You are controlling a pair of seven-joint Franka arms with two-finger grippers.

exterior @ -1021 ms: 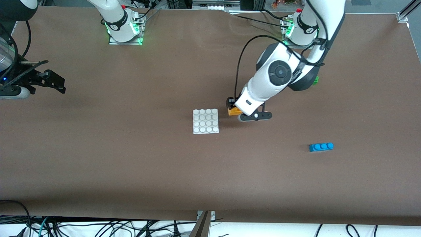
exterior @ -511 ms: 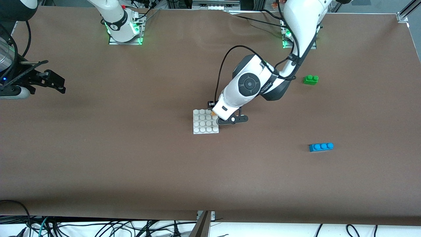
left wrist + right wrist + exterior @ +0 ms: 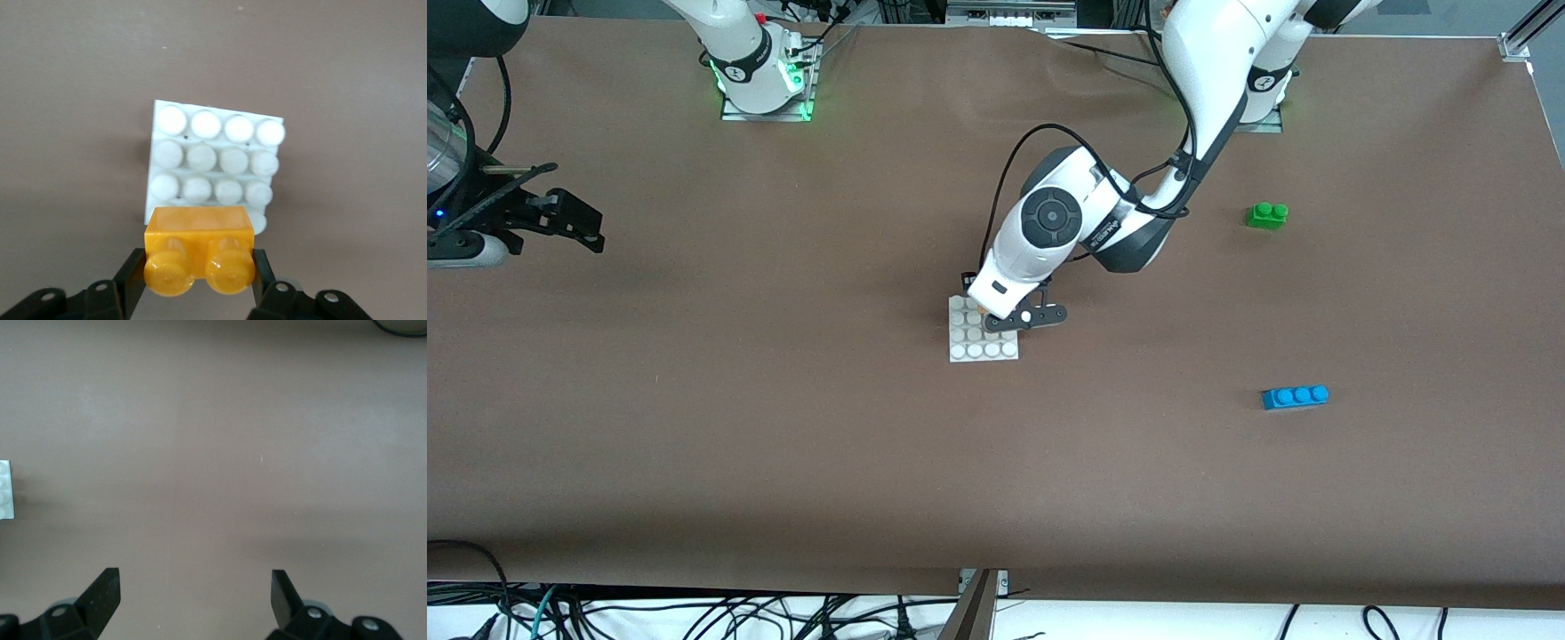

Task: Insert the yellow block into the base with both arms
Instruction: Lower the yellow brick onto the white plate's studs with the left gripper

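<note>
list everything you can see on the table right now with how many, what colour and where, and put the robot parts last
yellow block: one, orange-yellow, held in the left gripper over the base
base: one, white, mid-table
green brick: one, green, toward the left arm's end, farther from the front camera than the blue brick
blue brick: one, blue, toward the left arm's end
table: one, brown
left gripper: one, black, shut on the yellow block over the base
right gripper: one, black, open, waiting over bare table at the right arm's end
</note>
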